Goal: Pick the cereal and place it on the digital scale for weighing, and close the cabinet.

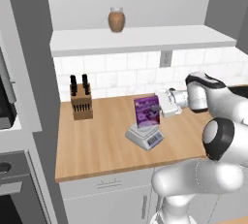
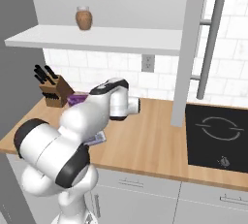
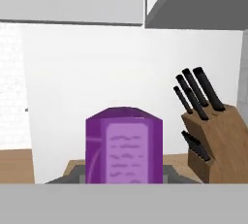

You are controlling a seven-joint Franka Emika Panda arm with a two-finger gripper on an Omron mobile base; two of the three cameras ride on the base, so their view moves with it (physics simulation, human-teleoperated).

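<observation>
The purple cereal box (image 1: pixel 147 111) is held upright just above the light-grey digital scale (image 1: pixel 145 136) in the middle of the wooden counter. My gripper (image 1: pixel 156 107) is level with the box at its right edge, and its fingers are closed on the box. In the hand view the cereal (image 3: pixel 124 145) is between my fingers, and the scale is not in view. From the right base view my arm hides most of the cereal (image 2: pixel 77 99) and the scale (image 2: pixel 97 139). The grey upper cabinet door (image 2: pixel 191 48) stands open, edge-on, with its silver bar handle (image 2: pixel 210 43).
A wooden knife block (image 1: pixel 81 103) stands at the back left of the counter. A brown round jar (image 1: pixel 116 20) sits on the white shelf (image 1: pixel 145 39) above. A black cooktop (image 2: pixel 218 136) lies to the right of the open door.
</observation>
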